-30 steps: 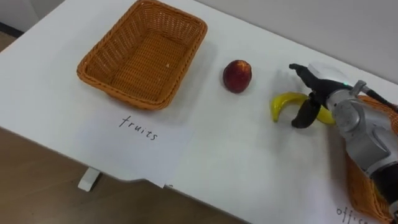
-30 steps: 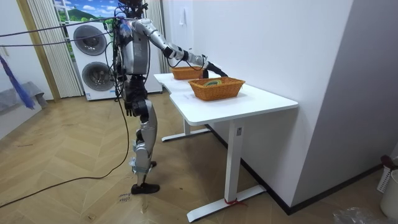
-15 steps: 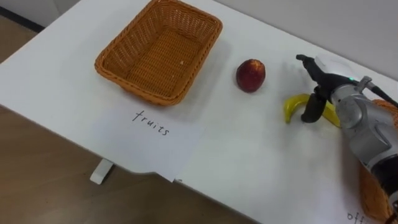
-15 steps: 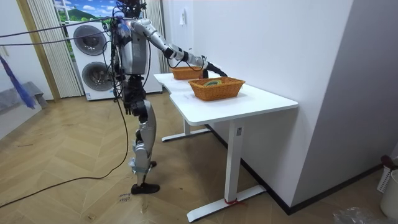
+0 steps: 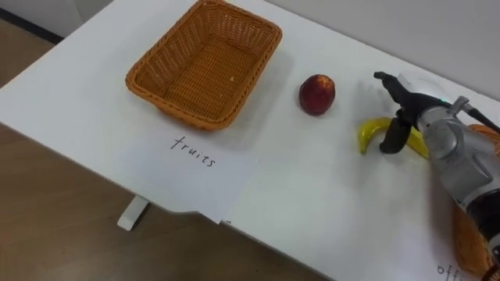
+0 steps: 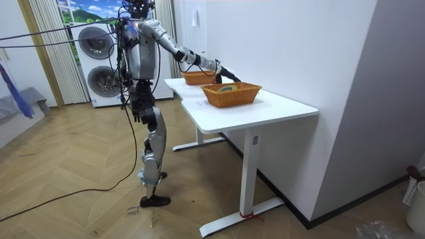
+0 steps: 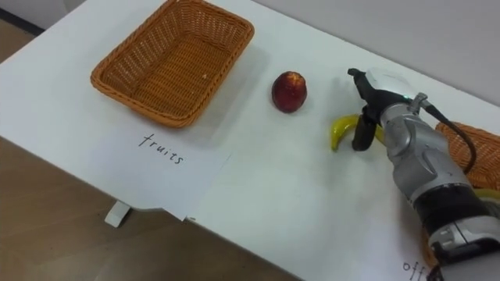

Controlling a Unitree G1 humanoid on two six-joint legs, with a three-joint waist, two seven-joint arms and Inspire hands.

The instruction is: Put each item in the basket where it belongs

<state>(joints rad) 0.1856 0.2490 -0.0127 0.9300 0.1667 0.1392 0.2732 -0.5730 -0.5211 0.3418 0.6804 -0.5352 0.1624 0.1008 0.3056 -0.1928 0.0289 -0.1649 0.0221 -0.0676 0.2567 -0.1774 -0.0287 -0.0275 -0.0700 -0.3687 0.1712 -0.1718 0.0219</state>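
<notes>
Fruits basket (image 5: pixel 205 62) is empty. Apple (image 5: pixel 317 94) and banana (image 5: pixel 370 130) both lie on the table (image 5: pixel 312 203). Right hand (image 5: pixel 412 105) straddles the banana with fingers spread and thumb planted beside it, no grip closed. Fruit sorting is judged barely begun.

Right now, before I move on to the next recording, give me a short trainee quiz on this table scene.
1. True or false: the red fruit lies on the table between the fruits basket and the banana.
2. Multiple choice: the right robot hand is at the A) fruits basket B) banana C) red fruit.
3. Short answer: how many pieces of fruit lie on the bare table?
Key: 1 true; 2 B; 3 two.
</notes>
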